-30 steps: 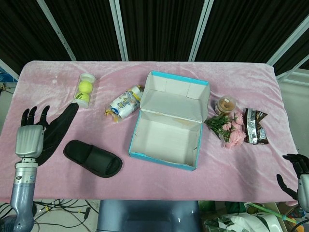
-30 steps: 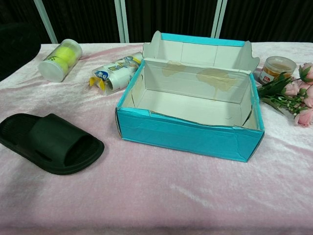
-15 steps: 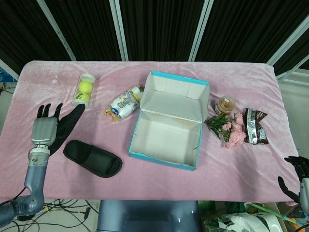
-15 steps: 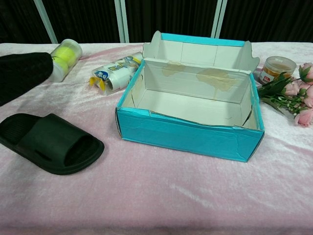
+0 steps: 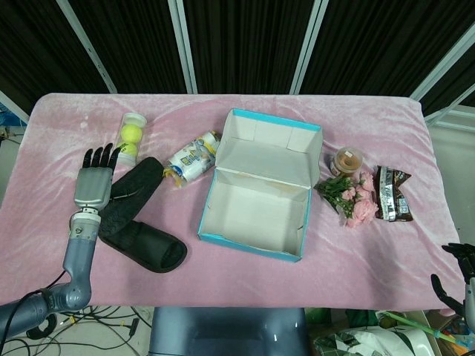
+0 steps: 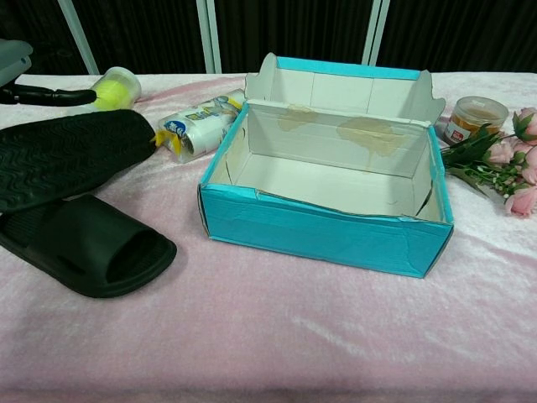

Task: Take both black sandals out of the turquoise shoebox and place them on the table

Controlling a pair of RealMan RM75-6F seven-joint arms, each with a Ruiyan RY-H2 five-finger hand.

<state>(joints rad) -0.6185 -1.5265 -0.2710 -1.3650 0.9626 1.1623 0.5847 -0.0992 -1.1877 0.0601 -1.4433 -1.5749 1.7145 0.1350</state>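
Covering the whole table (image 5: 223, 104) is a pink velvety cloth, and near its middle sits the turquoise shoebox (image 5: 256, 194), lid flipped back toward the far side, its white inside bare apart from some brownish stains. No writing shows on the box.

Left of it lie the two black sandals. One sandal (image 5: 142, 243) rests flat on the cloth, strap up, its long axis running from the near right toward the far left. The second sandal (image 5: 132, 191) is carried by the left hand (image 5: 93, 185); in the chest view it (image 6: 67, 158) hangs sole-up, wavy tread showing, tilted over the first sandal (image 6: 84, 245), its long axis pointing up toward the snack pack. The left hand's fingers point away beside its left edge, not closed around it.

The right hand (image 5: 462, 267) shows only at the frame's lower right corner, off the table, fingers spread and holding nothing.

A tube of tennis balls (image 5: 130, 138), a white and yellow snack pack (image 5: 190, 159) with unreadable blue print, pink flowers (image 5: 352, 199), a dark wrapper (image 5: 392, 194) and a small jar (image 6: 475, 117) with a red label too small to read sit around.
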